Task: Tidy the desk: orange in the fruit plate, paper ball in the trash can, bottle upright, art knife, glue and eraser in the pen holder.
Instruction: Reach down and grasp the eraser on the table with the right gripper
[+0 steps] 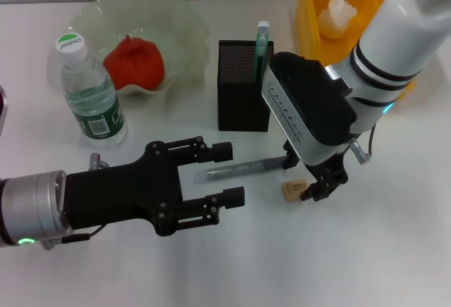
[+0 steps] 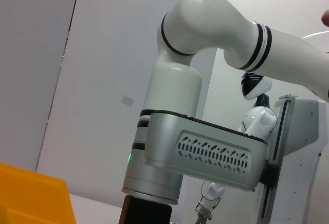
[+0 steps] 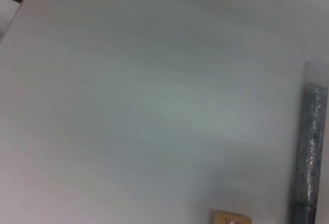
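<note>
My left gripper [image 1: 229, 174] is open, high over the table, with its fingertips on either side of the near end of the grey glue tube [image 1: 243, 168], which lies flat. My right gripper [image 1: 309, 179] is open just above the tan eraser [image 1: 292, 191] on the table. The right wrist view shows the eraser [image 3: 230, 217] and the glue tube [image 3: 310, 147] on the white tabletop. The black mesh pen holder [image 1: 243, 85] holds the green art knife [image 1: 261, 50]. The orange [image 1: 134, 64] sits in the glass fruit plate [image 1: 180, 22]. The bottle [image 1: 90, 92] stands upright. The paper ball [image 1: 338, 13] is in the yellow trash can [image 1: 313, 25].
The pen holder stands just behind both grippers. The trash can is at the back right behind my right arm [image 1: 402, 32]. The left wrist view shows my right arm [image 2: 205, 147] and a corner of the trash can [image 2: 31, 198].
</note>
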